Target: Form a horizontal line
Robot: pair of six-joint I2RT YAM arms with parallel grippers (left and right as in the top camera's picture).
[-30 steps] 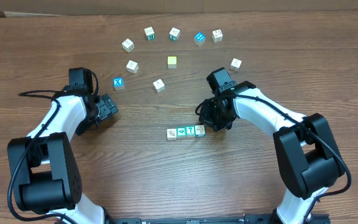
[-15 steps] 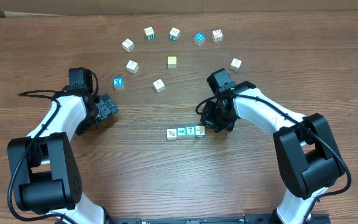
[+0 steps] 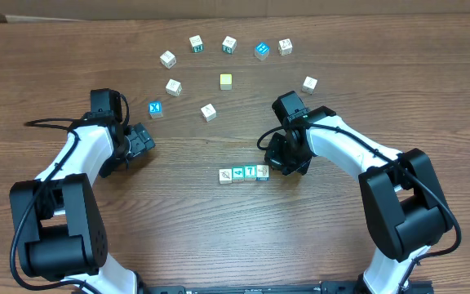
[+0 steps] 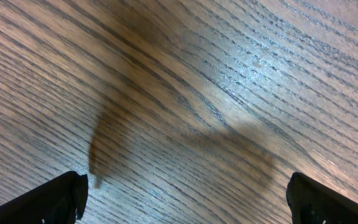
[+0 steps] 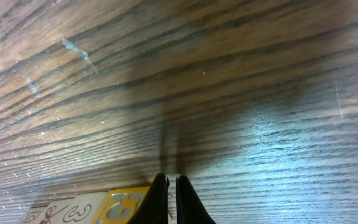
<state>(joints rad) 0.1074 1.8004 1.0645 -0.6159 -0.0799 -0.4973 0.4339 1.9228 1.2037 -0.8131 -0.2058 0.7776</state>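
We log the right gripper [image 5: 171,198] pinched shut and empty, tips just beside the right end of the horizontal line [image 3: 244,173]. It is four tiny cubes side by side: white, teal, teal 7, white. It lies mid-table [image 3: 398,73], toward the near edge. Well apart, the left gripper [image 3: 144,140] is spread wide and empty.

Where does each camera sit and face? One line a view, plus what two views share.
Overhead: above the table, looking straight down; both arms, the row of four cubes, loose cubes.
Left wrist: low, facing bare wood; open left gripper tips at the corners.
Right wrist: low, facing wood; shut right gripper.
Shared: overhead and right wrist both show the row's end.
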